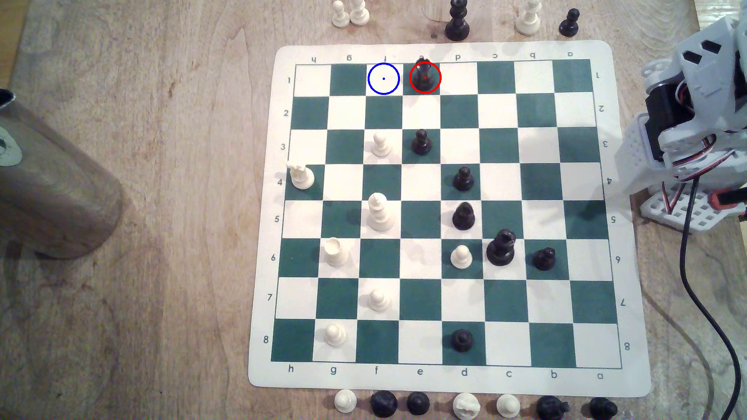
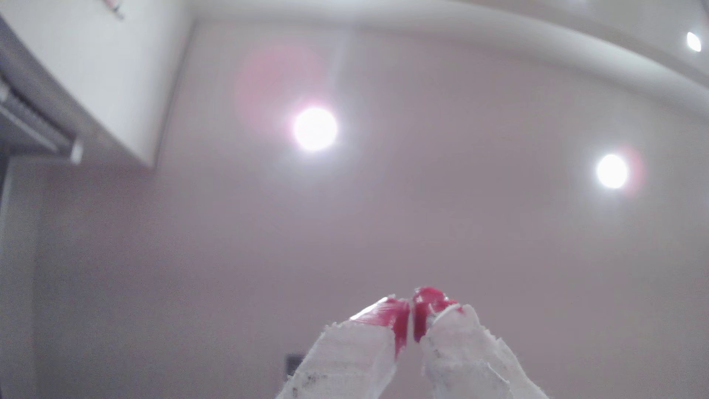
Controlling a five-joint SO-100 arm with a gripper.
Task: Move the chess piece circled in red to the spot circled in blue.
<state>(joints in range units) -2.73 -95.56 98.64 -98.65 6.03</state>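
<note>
Red-tipped, the claw points up at a ceiling with its two tips pressed together, holding nothing. Far across the board, the chess piece stands just right of the spot in the exterior view.

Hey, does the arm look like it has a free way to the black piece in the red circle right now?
Probably yes. The chess piece stands alone on its square at the board's far edge, with bare squares around it. The gripper points up at the ceiling, closed and empty, so the arm must first unfold.
</note>
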